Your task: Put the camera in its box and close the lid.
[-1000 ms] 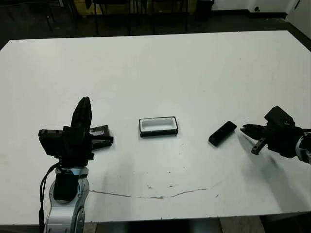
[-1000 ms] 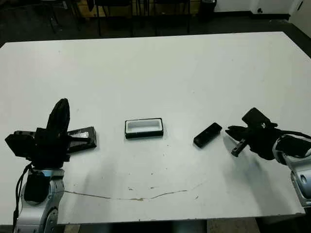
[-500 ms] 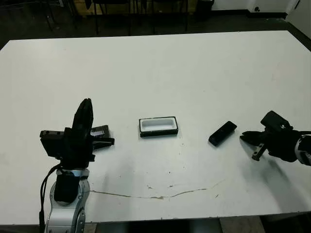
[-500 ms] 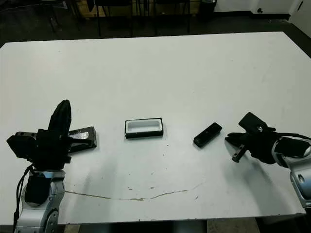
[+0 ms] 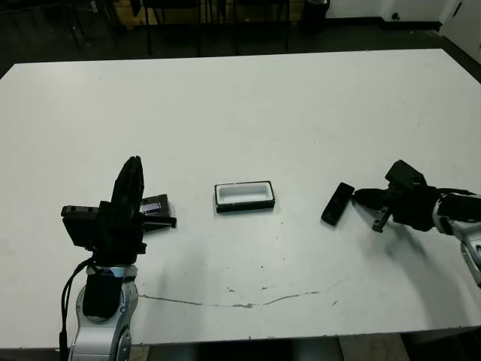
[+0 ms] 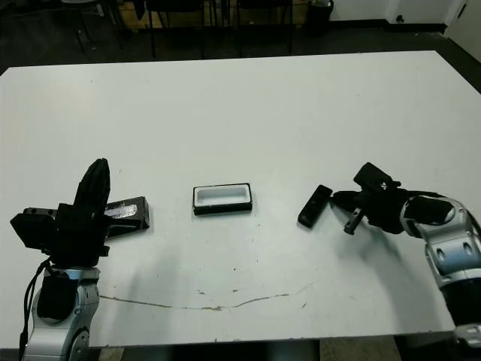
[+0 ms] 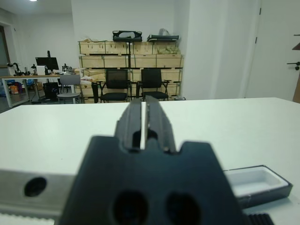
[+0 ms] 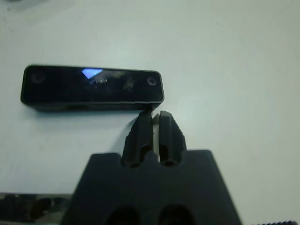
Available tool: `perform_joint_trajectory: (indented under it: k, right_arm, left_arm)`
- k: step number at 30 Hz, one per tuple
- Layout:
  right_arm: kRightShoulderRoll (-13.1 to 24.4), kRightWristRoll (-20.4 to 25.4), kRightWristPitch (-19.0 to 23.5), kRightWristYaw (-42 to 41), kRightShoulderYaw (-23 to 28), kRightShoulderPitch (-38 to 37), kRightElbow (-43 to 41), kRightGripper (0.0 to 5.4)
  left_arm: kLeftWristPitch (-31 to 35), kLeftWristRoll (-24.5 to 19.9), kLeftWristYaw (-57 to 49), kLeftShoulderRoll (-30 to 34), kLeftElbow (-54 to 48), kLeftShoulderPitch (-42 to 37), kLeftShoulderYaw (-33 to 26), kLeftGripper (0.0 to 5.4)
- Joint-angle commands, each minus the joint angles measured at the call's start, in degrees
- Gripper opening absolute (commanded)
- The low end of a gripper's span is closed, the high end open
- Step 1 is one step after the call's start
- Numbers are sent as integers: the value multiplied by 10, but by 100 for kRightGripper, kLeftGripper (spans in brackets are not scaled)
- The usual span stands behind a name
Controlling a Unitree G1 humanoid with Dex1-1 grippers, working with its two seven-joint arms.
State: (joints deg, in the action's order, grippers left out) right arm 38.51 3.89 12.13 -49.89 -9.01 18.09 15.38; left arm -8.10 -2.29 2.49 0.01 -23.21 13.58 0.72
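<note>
- The slim black bar-shaped camera (image 5: pixel 337 204) is lying on the white worktop (image 5: pixel 301 113), right of the open white-lined black box (image 5: pixel 245 196).
- My right hand (image 8: pixel 152 118) is touching it, fingers pressed together, gripping nothing.
- My left hand (image 7: pixel 143 115), fingers together and empty, is hovering by the flat black lid (image 6: pixel 126 213).

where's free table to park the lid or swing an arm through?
Free: the whole far half of the table, the patch between box and camera, and the near strip by the crack. Crowded: lid under the left gripper, and the right gripper tips at the camera's edge.
</note>
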Motion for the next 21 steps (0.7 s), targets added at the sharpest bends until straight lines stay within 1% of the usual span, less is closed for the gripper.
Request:
perform_joint_trajectory:
  k: [1,3,5,8,10,11,13,16,18,21]
  right_arm:
    - [-22,-25,12,10,-25,-14,29,0]
    - [-31,-27,17,17,-28,-9,31,0]
    - [-37,-33,11,24,-32,-9,24,0]
    - [-51,-24,20,14,-37,-1,27,0]
    - [-56,-35,5,16,-47,3,28,0]
    - [-59,-40,5,16,-52,7,27,0]
    - [-65,-46,21,18,-61,15,23,0]
    - [-79,-36,66,15,-65,25,19,0]
    - [-84,-36,70,17,-67,25,17,0]
    - [-85,-36,62,14,-69,24,21,0]
  left_arm:
    - [5,1,0,3,2,9,0,1]
    - [3,4,-2,2,2,11,0,1]
    - [1,5,-2,3,3,11,0,1]
    - [0,7,-3,2,3,12,0,1]
    - [1,7,-4,1,3,11,2,1]
    - [1,6,-4,-1,4,11,2,1]
    - [2,4,-4,-3,5,10,4,1]
    - [2,3,-4,-5,7,10,7,1]
    - [-3,6,-3,-4,11,10,7,1]
    - [-5,9,-4,-4,12,12,6,1]
